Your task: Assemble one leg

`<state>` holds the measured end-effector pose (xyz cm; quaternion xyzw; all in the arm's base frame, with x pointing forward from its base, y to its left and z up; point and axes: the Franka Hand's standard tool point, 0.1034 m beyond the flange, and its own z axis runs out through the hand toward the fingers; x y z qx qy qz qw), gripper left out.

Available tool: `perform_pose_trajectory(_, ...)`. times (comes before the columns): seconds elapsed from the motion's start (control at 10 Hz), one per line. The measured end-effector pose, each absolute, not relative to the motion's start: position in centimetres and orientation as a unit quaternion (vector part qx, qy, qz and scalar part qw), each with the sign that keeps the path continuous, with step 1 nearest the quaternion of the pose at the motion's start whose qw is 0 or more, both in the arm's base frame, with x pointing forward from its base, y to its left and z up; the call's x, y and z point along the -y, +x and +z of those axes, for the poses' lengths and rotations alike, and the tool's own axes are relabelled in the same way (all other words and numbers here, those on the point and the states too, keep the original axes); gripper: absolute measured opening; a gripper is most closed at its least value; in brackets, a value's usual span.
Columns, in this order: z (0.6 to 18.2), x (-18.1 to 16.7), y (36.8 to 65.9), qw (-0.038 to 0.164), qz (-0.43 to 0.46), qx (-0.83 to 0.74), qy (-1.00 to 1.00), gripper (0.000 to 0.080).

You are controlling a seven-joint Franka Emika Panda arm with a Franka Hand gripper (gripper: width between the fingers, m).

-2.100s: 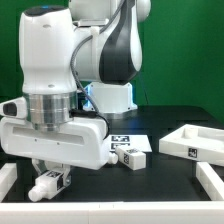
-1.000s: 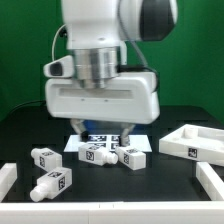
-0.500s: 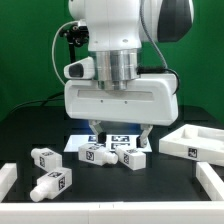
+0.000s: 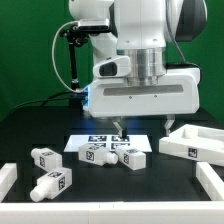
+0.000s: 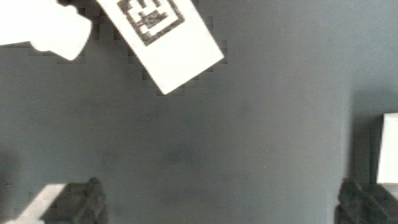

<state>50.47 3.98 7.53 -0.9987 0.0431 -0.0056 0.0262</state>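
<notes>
Several short white legs with marker tags lie on the black table. Two are at the exterior view's left point(image 4: 45, 157) point(image 4: 52, 184), and two are in front of the marker board point(image 4: 97, 155) point(image 4: 132, 156). My gripper point(image 4: 143, 127) hangs open and empty above the table, in front of the marker board point(image 4: 108, 142) and the right-hand leg, slightly to the right. In the wrist view the two fingertips point(image 5: 71, 203) stand wide apart over bare dark table. The tagged end of the right-hand leg point(image 5: 169, 45) and part of another leg lie beyond them.
A white framed piece point(image 4: 193, 142) lies at the exterior view's right, and the front-right rail shows at the edge of the wrist view point(image 5: 390, 150). White rails sit at the front left point(image 4: 7, 176) and front right point(image 4: 211, 181). A green wall stands behind.
The arm has risen from low over the front-left leg and moved toward the exterior view's right, past the marker board. The legs have not moved in the last second.
</notes>
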Motion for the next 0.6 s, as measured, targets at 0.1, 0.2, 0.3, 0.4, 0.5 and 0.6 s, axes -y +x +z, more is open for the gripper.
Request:
perform_pose_trajectory(0.1,7.5,-4.0,50.5,0.026,-0.006,-0.043,-0.999,0.0649)
perform_pose_trajectory(0.2,7.5,-4.0,50.5,0.026,-0.005,-0.043,-0.999,0.0649)
perform_pose_trajectory(0.3,7.4,-4.0,50.3,0.026,-0.004,-0.043,-0.999,0.0649)
perform_pose_trajectory(0.4,6.4,-4.1,49.3,0.021,0.006,-0.035,-0.999,0.0649)
perform_pose_trajectory(0.5,5.0,-4.0,48.4,0.015,0.005,-0.032,-0.999,0.0649)
perform_pose_trajectory(0.6,3.5,-3.7,47.5,0.007,-0.005,-0.031,-0.999,0.0649)
